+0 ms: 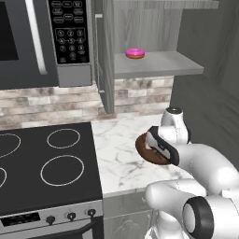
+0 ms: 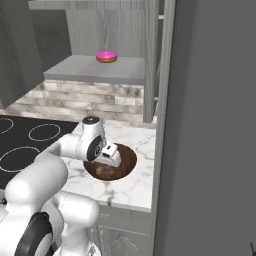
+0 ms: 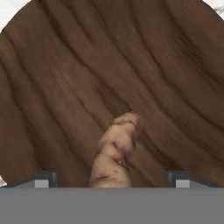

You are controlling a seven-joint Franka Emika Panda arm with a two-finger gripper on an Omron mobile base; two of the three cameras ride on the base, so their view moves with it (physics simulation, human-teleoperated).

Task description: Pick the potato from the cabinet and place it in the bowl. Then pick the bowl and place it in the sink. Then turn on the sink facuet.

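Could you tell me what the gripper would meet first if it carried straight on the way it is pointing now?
Most likely the potato, which lies between the fingertips of the gripper in the hand view. Just beyond it is the wood-grain floor of the bowl. Depth is hard to judge, so how far off the potato lies is uncertain.

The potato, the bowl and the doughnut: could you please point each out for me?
potato (image 3: pixel 114 153): hand view, mid-body.
bowl (image 2: pixel 125 157): right base view, inner right side.
doughnut (image 1: pixel 135 52): left base view, pink frosted top.

Potato between spread end-effector fingertips.
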